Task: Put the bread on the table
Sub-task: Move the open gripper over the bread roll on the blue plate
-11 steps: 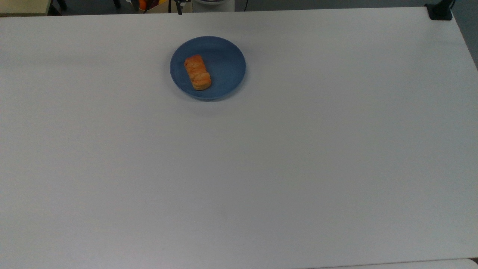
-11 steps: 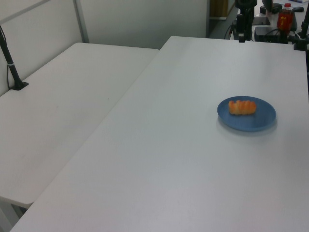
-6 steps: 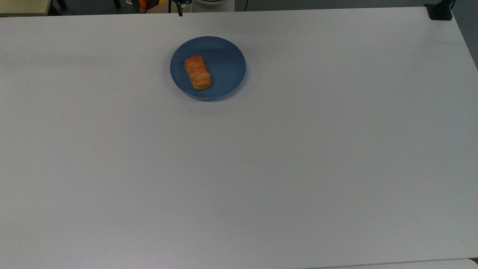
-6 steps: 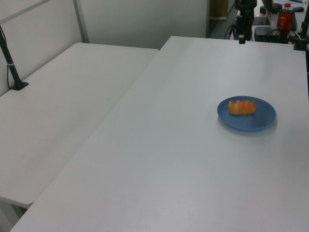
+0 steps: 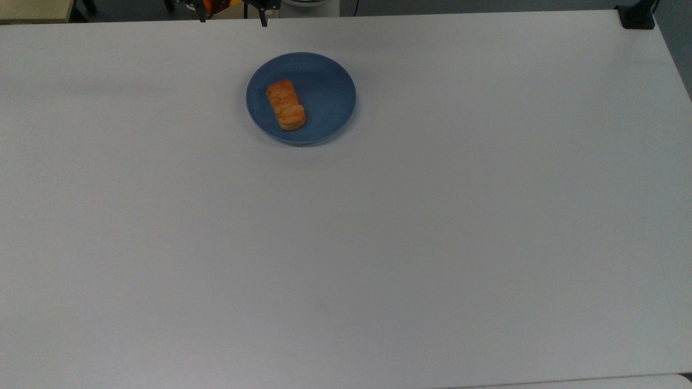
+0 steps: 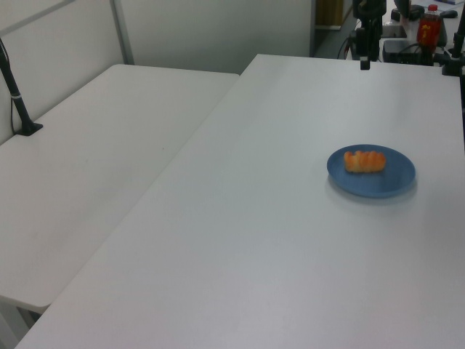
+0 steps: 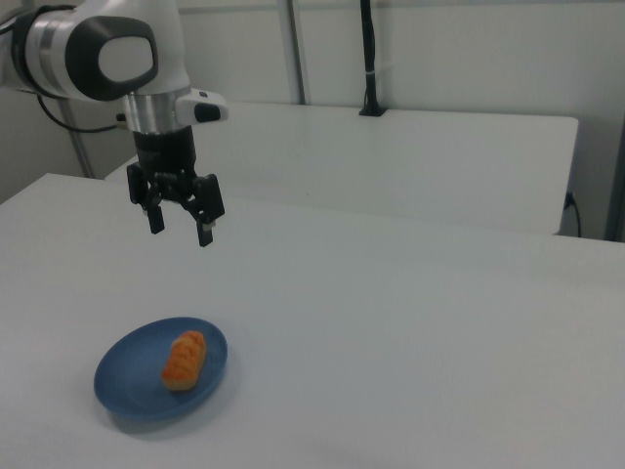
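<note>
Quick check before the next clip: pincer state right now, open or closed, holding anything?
Pincer: open and empty, hanging above the table; the bread lies on the blue plate.

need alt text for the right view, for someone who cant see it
A white robot arm holds its open black pincer in the air above a white table, empty. Below it, towards the right view's lower left, a small golden-orange bread lies on a round blue plate.
</note>
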